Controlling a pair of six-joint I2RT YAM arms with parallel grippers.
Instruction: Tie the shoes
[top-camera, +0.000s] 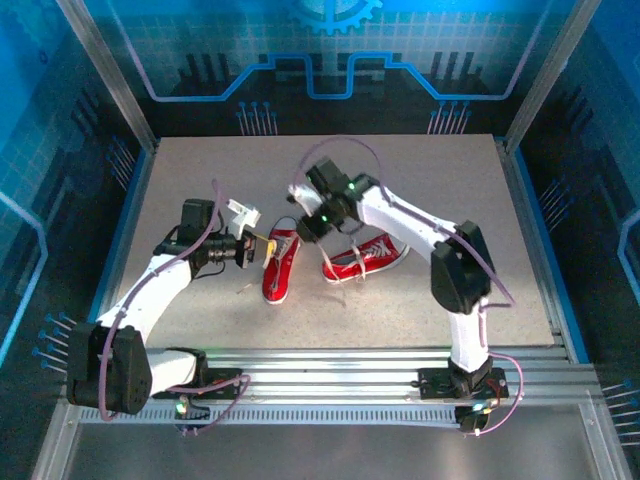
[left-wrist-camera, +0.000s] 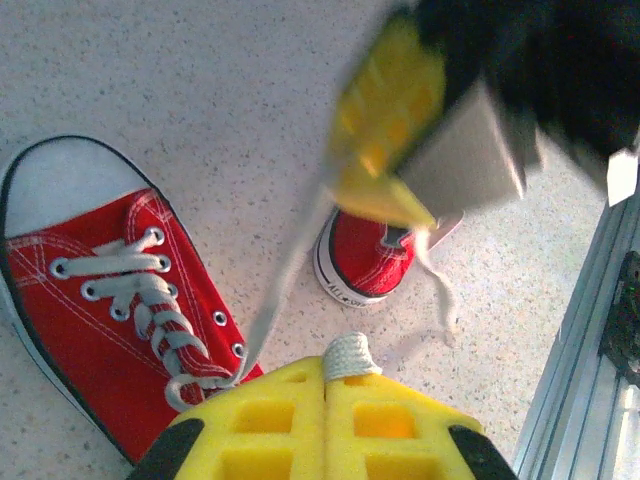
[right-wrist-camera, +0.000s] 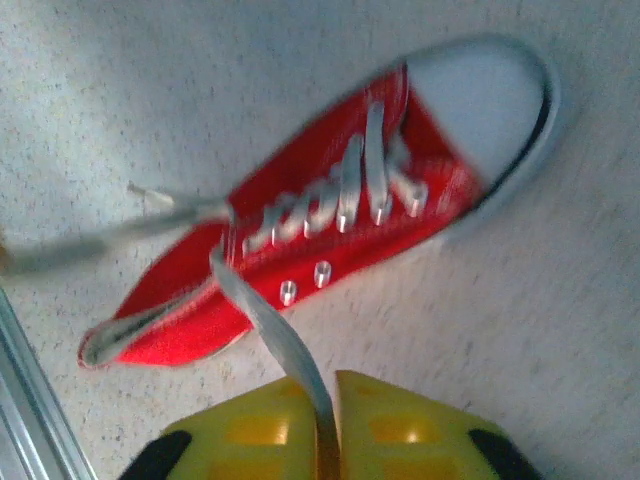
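At the near edge an aluminium rail (top-camera: 330, 365) borders the pale speckled table (top-camera: 430, 180). The left fingers (left-wrist-camera: 318, 395) are pressed together on a white lace end (left-wrist-camera: 350, 355). The right fingers (right-wrist-camera: 345, 400) are slightly open around the other lace (right-wrist-camera: 270, 335), pulled taut from the same red sneaker (top-camera: 280, 270). That sneaker sits mid-table, with white toe cap and sole. The second sneaker (top-camera: 368, 258) lies near it, apart. Blue printed panels (top-camera: 330, 60) wall the far side.
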